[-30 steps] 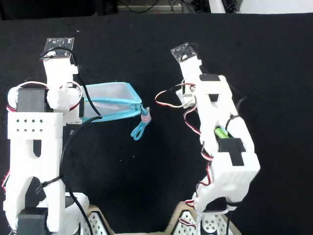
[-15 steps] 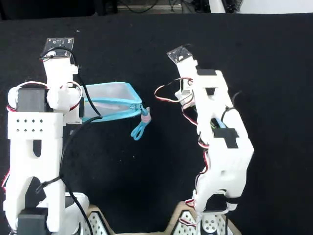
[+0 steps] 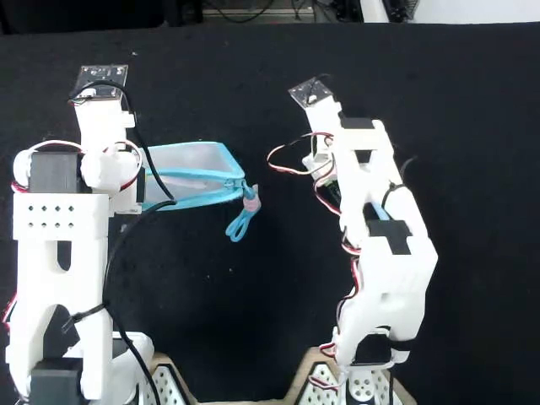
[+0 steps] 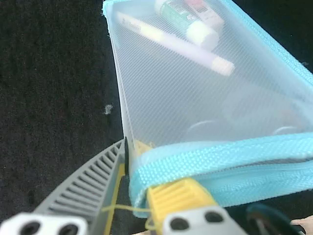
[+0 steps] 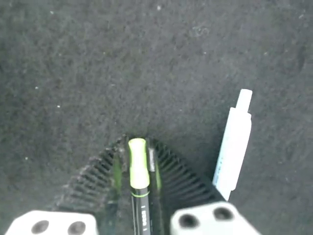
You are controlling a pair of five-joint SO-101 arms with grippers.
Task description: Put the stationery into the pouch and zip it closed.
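Note:
The mesh pouch [image 3: 190, 173] with a light blue zipper band lies left of centre, its zipper pull and blue loop [image 3: 242, 221] at the right end. My left gripper [image 4: 134, 161] is shut on the pouch's [image 4: 195, 98] near corner. Through the mesh I see a white pen [image 4: 176, 44] and a glue stick [image 4: 188, 22] inside. My right gripper [image 5: 136, 142] hangs low over the black cloth, shut on a black marker with a green cap [image 5: 138, 169] that lies lengthwise between its jaws. A white and pale blue pen [image 5: 234, 147] rests on the cloth beside that gripper.
A black cloth [image 3: 472, 126] covers the whole table. The right arm [image 3: 371, 219] stands to the right of the pouch, with a gap of bare cloth between them. A sliver of pale blue [image 3: 381, 211] peeks out beside that arm.
The right arm has shifted a little left and now covers the green marker in the high view. The left arm and pouch have not moved.

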